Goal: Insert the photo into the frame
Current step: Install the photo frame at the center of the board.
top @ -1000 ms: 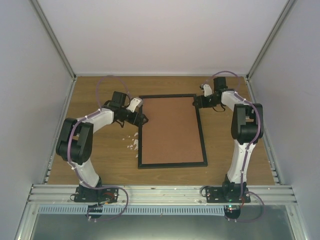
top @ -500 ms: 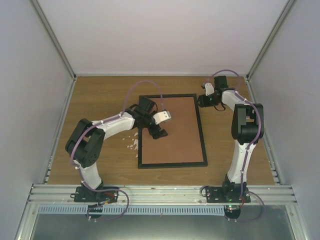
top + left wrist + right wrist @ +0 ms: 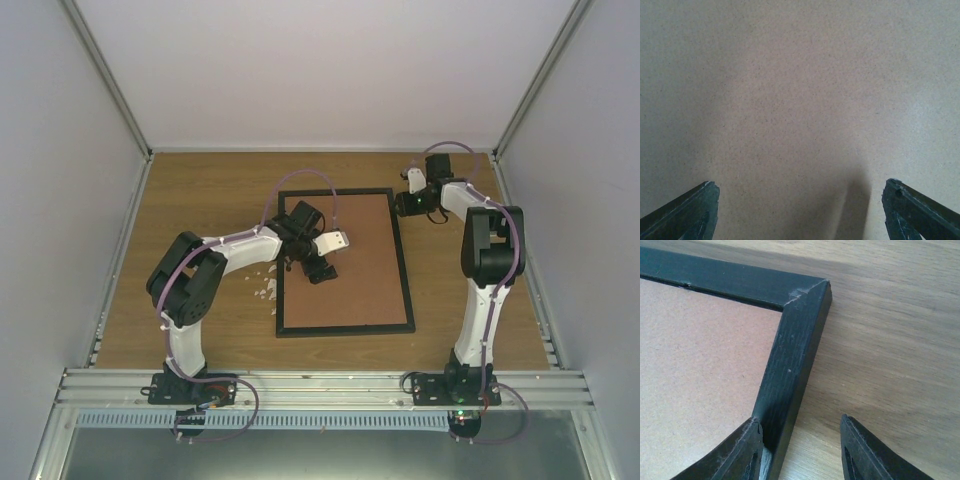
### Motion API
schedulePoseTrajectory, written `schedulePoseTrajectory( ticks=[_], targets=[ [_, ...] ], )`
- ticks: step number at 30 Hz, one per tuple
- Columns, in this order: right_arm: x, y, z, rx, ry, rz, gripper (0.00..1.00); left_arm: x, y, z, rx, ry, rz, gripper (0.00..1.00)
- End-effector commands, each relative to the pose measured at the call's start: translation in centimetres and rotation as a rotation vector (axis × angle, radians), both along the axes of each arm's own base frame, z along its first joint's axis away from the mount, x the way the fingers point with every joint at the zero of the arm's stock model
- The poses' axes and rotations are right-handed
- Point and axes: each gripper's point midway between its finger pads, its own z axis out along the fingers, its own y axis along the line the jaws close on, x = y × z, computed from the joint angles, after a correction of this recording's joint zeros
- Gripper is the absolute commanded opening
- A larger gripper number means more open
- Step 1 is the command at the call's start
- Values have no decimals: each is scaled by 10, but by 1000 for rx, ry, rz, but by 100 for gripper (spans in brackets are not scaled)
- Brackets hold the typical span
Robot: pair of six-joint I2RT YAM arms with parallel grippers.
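The thin black frame (image 3: 405, 270) lies flat on the wooden table with a brown backing board (image 3: 360, 250) filling it. The photo is not in view. My left gripper (image 3: 318, 270) hangs over the left part of the board, jaws wide open and empty; the left wrist view shows only the board (image 3: 800, 90) between its fingertips (image 3: 705, 195). My right gripper (image 3: 403, 203) is open at the frame's far right corner (image 3: 805, 295). One finger is on the board side against the bar, the other over the table (image 3: 890, 365).
Small white scraps (image 3: 268, 285) lie on the table just left of the frame. Enclosure walls stand at the left, right and back. A metal rail (image 3: 320, 385) runs along the near edge by the arm bases.
My left arm swung from the frame's far left edge rightward and nearer, onto the backing board. My right gripper stayed at the far right corner, shifting only slightly.
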Motion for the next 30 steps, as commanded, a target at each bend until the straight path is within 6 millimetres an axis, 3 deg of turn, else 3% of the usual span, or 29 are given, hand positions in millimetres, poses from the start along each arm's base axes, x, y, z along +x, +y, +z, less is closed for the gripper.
schedulePoseTrajectory(
  ticks=[1,14,30],
  targets=[
    [-8,12,-16,-8,30,37,44,7,-8,2,-7,-33,-4,89],
    [-17,16,-22,-14,51,41,38,9,-8,3,-7,-36,13,89],
    [-47,7,-70,-172,123,83,38,14,-9,2,-4,-43,25,89]
  ],
)
